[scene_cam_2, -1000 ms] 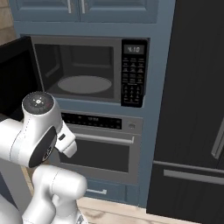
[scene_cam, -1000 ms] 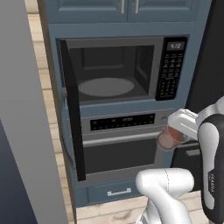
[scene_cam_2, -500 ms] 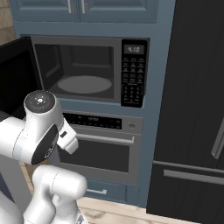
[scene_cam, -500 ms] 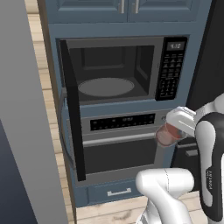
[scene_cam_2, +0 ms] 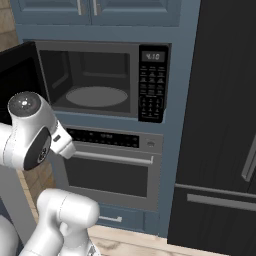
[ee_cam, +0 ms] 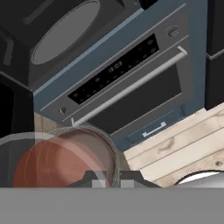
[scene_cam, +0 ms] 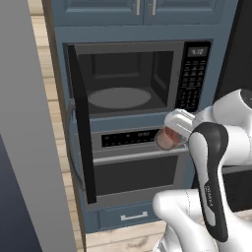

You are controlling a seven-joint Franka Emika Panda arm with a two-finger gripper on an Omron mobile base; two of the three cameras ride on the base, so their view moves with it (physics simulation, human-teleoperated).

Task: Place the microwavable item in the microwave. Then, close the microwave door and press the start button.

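The microwavable item (scene_cam: 166,138), a clear glass tumbler with reddish-brown contents, hangs in front of the oven's control panel, below the microwave's lower right corner. My gripper (scene_cam: 172,132) is shut on it. In the hand view the tumbler (ee_cam: 61,162) lies close at the lower left, with the gripper (ee_cam: 109,180) at its rim. The microwave (scene_cam: 194,74) stands open, its round turntable (scene_cam: 119,97) bare. The microwave door (scene_cam: 81,123) is swung out to the left, edge-on. From the right I see the microwave (scene_cam_2: 151,92) and its door (scene_cam_2: 17,75).
Under the microwave is an oven with a horizontal bar handle (scene_cam: 140,155) and a drawer (scene_cam: 134,215) below it. A tall dark fridge (scene_cam_2: 220,125) stands to the right. A grey panel (scene_cam: 24,147) fills the left. My own arm (scene_cam_2: 30,130) blocks the near left.
The gripper has carried the tumbler up and to the left, closer to the microwave's opening. The door and the base have stayed where they were.
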